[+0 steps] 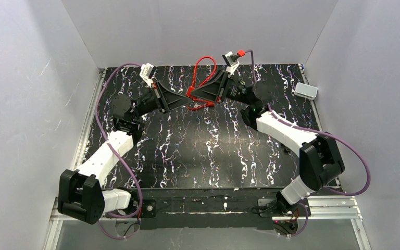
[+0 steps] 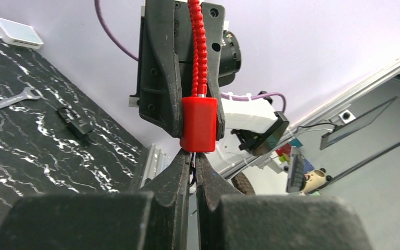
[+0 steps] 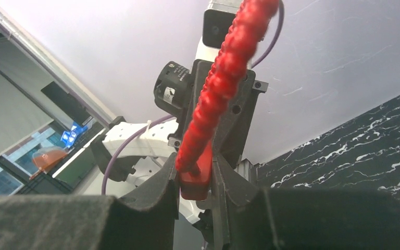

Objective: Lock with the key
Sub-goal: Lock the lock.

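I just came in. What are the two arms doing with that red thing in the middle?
The right hand grips the body of a red cable lock and holds it above the table. The left hand faces it, closed on something thin and dark, probably the key, right at the end of the lock's body. Whether the key is already inside cannot be seen. A wrench lies on the table, untouched.
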`<action>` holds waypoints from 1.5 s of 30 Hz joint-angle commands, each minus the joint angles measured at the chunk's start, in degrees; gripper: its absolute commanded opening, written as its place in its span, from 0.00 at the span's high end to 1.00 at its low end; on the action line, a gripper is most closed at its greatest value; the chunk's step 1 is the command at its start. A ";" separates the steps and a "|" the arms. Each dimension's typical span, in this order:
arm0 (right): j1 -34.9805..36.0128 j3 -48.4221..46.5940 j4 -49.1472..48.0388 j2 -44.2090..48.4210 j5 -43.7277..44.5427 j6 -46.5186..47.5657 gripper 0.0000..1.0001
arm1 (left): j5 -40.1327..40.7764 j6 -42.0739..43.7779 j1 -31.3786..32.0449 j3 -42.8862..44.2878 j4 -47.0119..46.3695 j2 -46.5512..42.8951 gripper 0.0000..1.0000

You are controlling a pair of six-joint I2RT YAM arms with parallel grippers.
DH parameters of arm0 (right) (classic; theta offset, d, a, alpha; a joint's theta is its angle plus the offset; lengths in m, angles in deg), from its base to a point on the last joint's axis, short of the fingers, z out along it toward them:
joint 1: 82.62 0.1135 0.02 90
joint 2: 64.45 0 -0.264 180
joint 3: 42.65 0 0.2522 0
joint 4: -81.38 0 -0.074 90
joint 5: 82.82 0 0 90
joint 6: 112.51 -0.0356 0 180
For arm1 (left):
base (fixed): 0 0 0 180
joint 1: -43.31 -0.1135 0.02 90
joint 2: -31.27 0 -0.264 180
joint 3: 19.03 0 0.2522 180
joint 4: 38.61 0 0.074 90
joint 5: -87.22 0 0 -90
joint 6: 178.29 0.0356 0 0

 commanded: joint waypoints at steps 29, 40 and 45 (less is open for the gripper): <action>-2.88 -3.30 -9.38 -3.83 8.65 -9.34 0.99 | -5.98 -4.04 1.08 -0.73 5.84 -1.57 1.00; -4.22 -4.89 13.32 -1.50 15.23 2.72 0.99 | 11.76 45.67 6.53 12.41 65.67 -7.51 1.00; -4.29 -3.88 9.59 -1.78 13.64 1.98 0.99 | 1.90 38.84 6.07 9.42 57.76 -8.54 1.00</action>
